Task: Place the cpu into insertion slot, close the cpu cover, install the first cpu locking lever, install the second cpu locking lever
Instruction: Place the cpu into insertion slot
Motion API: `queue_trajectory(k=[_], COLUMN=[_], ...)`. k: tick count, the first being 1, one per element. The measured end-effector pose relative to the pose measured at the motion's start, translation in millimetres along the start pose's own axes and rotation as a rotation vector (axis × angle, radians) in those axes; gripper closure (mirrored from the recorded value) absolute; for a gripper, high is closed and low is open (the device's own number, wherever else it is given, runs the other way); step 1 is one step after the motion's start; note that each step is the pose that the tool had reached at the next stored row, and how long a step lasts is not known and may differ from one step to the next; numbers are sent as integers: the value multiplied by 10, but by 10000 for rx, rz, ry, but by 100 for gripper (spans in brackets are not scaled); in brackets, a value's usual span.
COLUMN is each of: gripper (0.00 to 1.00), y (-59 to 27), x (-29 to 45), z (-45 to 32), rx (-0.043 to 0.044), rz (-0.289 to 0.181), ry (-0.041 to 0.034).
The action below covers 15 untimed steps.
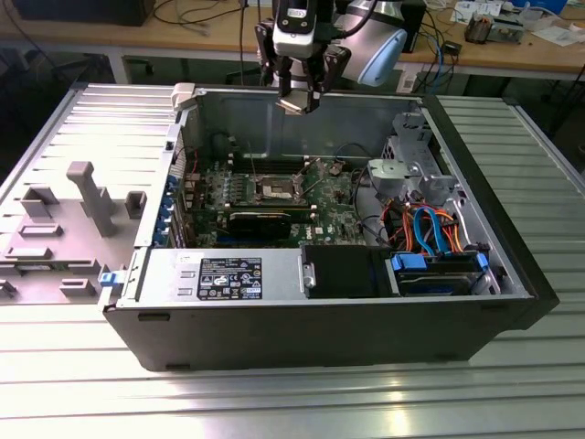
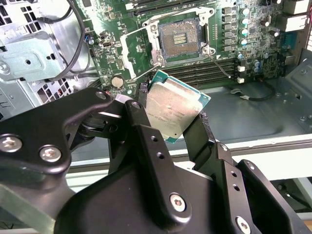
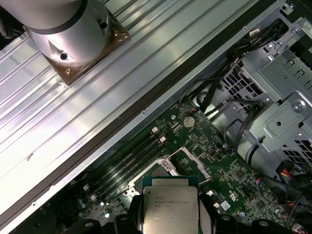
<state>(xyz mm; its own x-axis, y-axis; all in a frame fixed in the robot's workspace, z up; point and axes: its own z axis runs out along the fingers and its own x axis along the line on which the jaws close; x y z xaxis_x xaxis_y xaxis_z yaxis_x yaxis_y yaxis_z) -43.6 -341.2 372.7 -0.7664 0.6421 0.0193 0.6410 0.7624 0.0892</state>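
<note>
Above the open case (image 1: 320, 334) — gripper (image 1: 300, 97) clamps the cpu (image 2: 175, 109).

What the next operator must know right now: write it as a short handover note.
Gripper: shut on the cpu, gripping it by its edges above the open computer case.
Insertion slot: empty, with its contacts exposed, on the board below the chip.
Cpu cover: swung open beside the slot.
Locking lever: one wire lever lies unlatched by the slot.
Done: cpu picked up and brought over the board.
Left: seating the cpu, closing the cover, both levers.
</note>
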Motion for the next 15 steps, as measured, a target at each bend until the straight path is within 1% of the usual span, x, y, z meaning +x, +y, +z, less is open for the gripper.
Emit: queue_trajectory(k=[2,5,7,11,15], gripper=[45,45,45,45,45], y=[0,0,-1,-1,-1], x=[0,0,1,1,1], z=[0,2,3,4,4], rx=[-3,-12,-15,-19,-19], rz=[160,608,803,992,1002], ry=[-14,-54,-71,-88,-89])
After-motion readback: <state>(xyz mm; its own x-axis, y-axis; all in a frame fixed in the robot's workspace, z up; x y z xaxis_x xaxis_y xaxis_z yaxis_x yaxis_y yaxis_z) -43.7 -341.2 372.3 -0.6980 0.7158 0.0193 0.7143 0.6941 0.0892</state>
